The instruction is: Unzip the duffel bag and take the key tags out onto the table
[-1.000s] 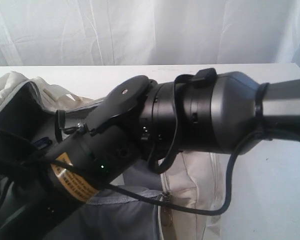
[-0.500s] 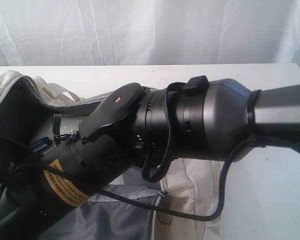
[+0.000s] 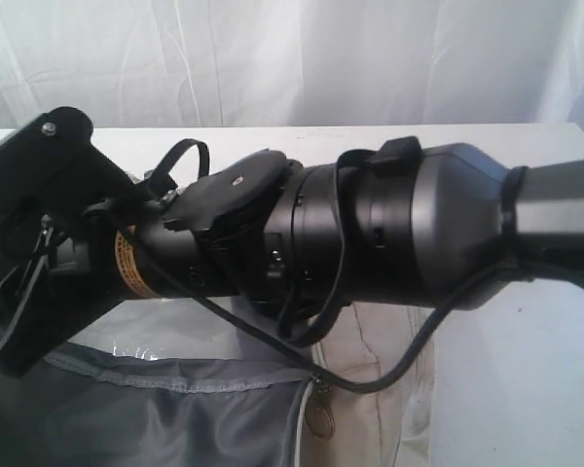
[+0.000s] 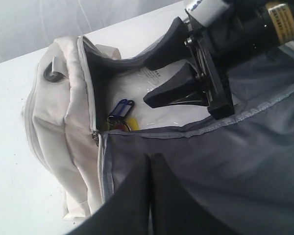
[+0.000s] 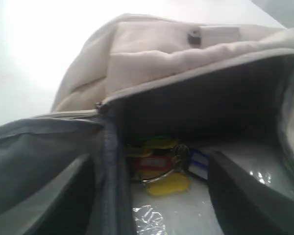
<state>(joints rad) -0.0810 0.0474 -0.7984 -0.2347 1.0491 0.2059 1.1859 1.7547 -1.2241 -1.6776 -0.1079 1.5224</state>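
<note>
White table (image 4: 10,98) holds the unzipped duffel bag (image 4: 59,122), key tags (image 4: 118,117) not yet out (right gripper (image 4: 147,76) agape, left gripper (image 4: 150,161) clenched).

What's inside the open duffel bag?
The key tags lie on clear plastic at the bottom, the open right gripper close to them. The grey flap of the duffel bag hides the rest inside.

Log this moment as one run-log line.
duffel bag: unzipped | left gripper: shut on its flap | right gripper: open in the opening | key tags: inside, ungrasped
</note>
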